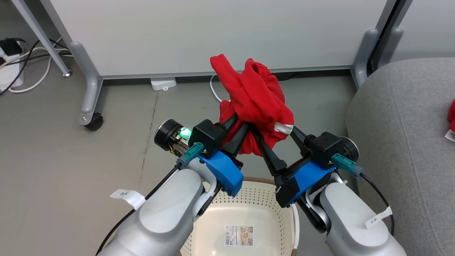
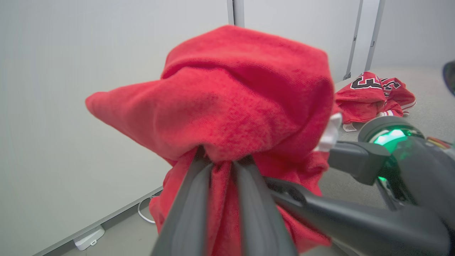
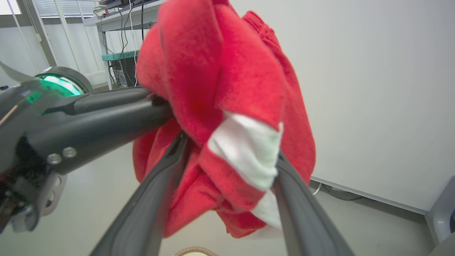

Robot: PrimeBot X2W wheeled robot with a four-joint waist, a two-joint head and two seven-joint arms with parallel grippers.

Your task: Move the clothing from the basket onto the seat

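Note:
A red garment with white trim [image 1: 256,96] hangs in the air above the cream basket [image 1: 249,199], which holds nothing but its label sticker [image 1: 239,235]. My left gripper [image 1: 242,123] is shut on a fold of this clothing; the left wrist view shows cloth pinched between its fingers [image 2: 222,161]. My right gripper [image 1: 273,129] stands open, its fingers wide apart with the bundle and its white trim [image 3: 245,149] draped between them. A red jersey [image 2: 373,99] with black-and-white lettering lies on the grey seat [image 1: 401,124]. Its edge [image 1: 452,115] shows at the far right of the head view.
A white partition panel [image 1: 213,32] on grey legs with a caster [image 1: 93,122] stands behind the garment. Cables and a power strip [image 1: 10,46] lie on the floor at the far left, and a small white box [image 1: 162,84] sits under the panel.

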